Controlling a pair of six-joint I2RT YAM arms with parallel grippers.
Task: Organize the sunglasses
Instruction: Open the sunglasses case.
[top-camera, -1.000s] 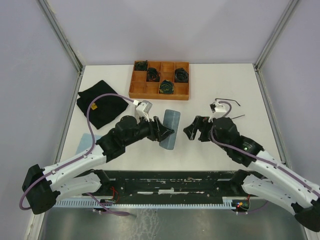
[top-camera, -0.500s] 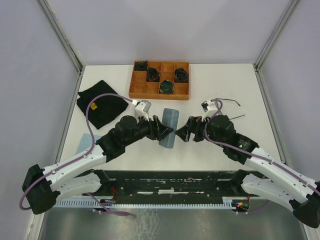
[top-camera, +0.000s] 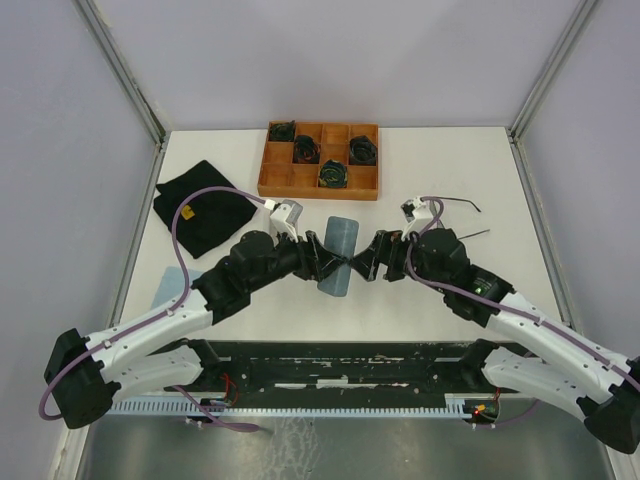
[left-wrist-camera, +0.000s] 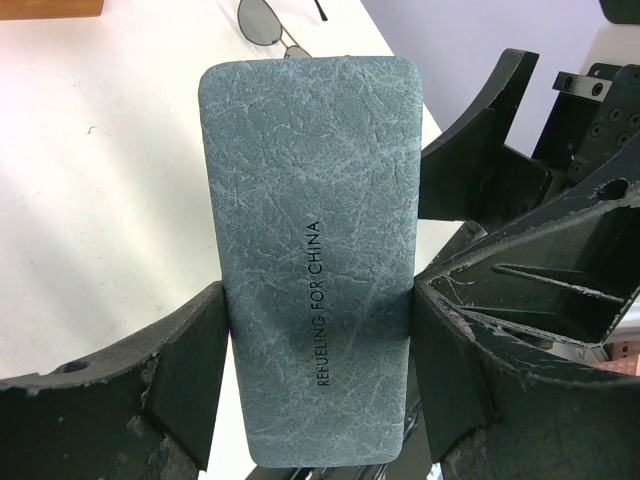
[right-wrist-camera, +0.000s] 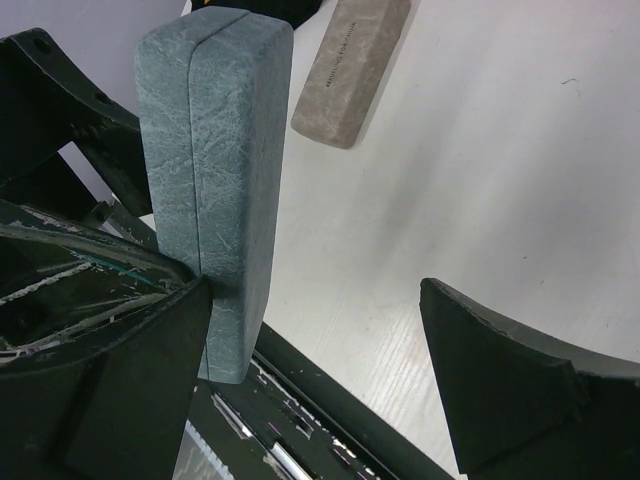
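My left hand (left-wrist-camera: 318, 332) clamps the blue-grey case (left-wrist-camera: 310, 150) across its width, one finger on each long side, with the case raised off the counter (right-wrist-camera: 500, 150) near its front edge. The grip sits near the middle of the length, so both ends overhang. Risk: the case pivots or slides out between my fingers if it is pushed.

My right hand (right-wrist-camera: 320, 335) is spread wide and holds nothing. One finger is just beside the case's narrow seam side; I cannot tell whether it touches. The other finger stands well apart. Risk: closing from here could press on the seam side alone and twist the case out of my left hand, or fail to part the lid.

Further out, a grey case (right-wrist-camera: 352, 55) lies flat on the counter.

The sunglasses (left-wrist-camera: 262, 20) lie on the counter beyond the held case, outside any case. Risk: a dropped case lands on their thin frame.

The wooden tray (top-camera: 318, 192) stands farthest back, well clear.
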